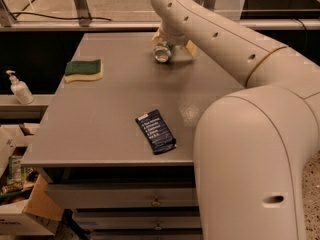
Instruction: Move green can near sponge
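tool (175,40) at the green can (163,53) — sponge (83,69) well apart.

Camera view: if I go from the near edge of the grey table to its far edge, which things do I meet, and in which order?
In order: flat dark blue snack wrapper → rectangular sponge with dark green top over pale yellow foam → small green-and-white aluminium can, with the gripper right at it, farthest back.

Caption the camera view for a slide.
Gripper at the green can on the table's far side; sponge off to the left, dark blue wrapper near the front edge.
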{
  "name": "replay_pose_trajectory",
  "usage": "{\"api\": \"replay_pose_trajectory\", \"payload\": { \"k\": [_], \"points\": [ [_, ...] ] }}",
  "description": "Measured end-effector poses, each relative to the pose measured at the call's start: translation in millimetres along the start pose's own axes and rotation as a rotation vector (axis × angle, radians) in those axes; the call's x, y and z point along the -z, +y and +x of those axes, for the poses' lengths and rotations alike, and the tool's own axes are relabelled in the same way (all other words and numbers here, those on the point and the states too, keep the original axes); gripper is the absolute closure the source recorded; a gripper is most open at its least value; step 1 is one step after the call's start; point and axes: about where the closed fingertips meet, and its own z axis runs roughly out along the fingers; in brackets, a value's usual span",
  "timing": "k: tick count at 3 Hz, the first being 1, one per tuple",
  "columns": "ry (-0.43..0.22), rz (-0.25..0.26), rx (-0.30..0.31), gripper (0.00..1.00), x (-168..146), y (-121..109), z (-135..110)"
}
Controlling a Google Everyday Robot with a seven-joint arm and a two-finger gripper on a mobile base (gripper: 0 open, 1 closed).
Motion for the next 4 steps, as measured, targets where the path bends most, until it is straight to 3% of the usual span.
{"api": "replay_pose_trajectory", "payload": {
  "k": [2, 3, 4],
  "points": [
    [-0.041, 0.008, -0.001, 0.62, 0.7, -6.7, -15.7],
    [-0.054, 0.063, 0.003, 0.86, 24.0, -21.3, -19.3],
    [-0.085, 0.133, 0.023, 1.00, 59.4, -36.2, -32.4]
  ]
}}
